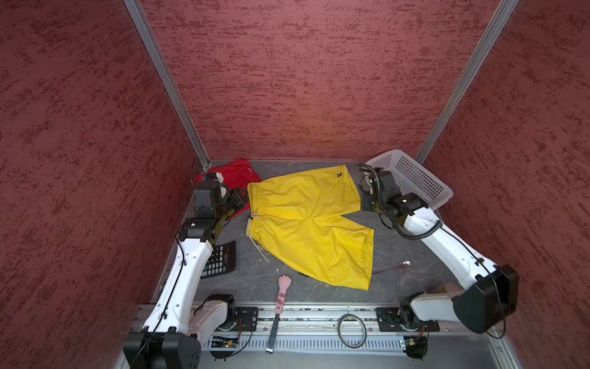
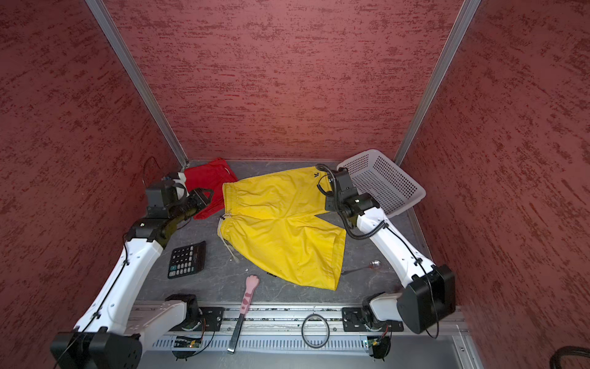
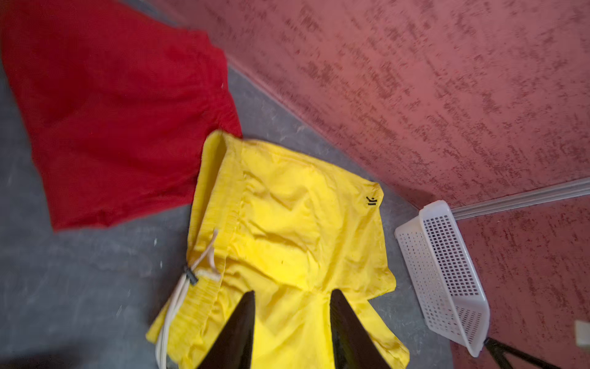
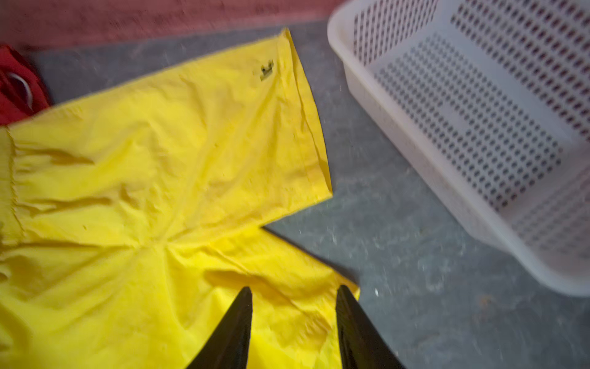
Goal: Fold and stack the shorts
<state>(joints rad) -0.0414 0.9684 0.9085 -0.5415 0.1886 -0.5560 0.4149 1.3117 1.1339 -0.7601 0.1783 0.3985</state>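
Note:
The yellow shorts (image 1: 306, 220) lie spread flat mid-table in both top views, waistband to the left, legs to the right, whitish drawstring (image 1: 257, 246) trailing forward. The red shorts (image 1: 236, 175) lie folded flat in the back left corner, partly under the left arm. My left gripper (image 1: 238, 199) hovers at the waistband's far end; in its wrist view it (image 3: 292, 297) stands open over yellow fabric (image 3: 287, 223), with nothing between the fingers. My right gripper (image 1: 364, 198) hangs by the far leg's hem; in its wrist view it (image 4: 293, 294) is open above the near leg (image 4: 143, 191), holding nothing.
A white perforated basket (image 1: 412, 179) stands flat in the back right corner, close behind the right wrist. A black calculator (image 1: 220, 258) lies by the left arm. A pink paw-handled tool (image 1: 281, 297), a spoon (image 1: 405, 264) and a black ring (image 1: 351, 329) lie near the front.

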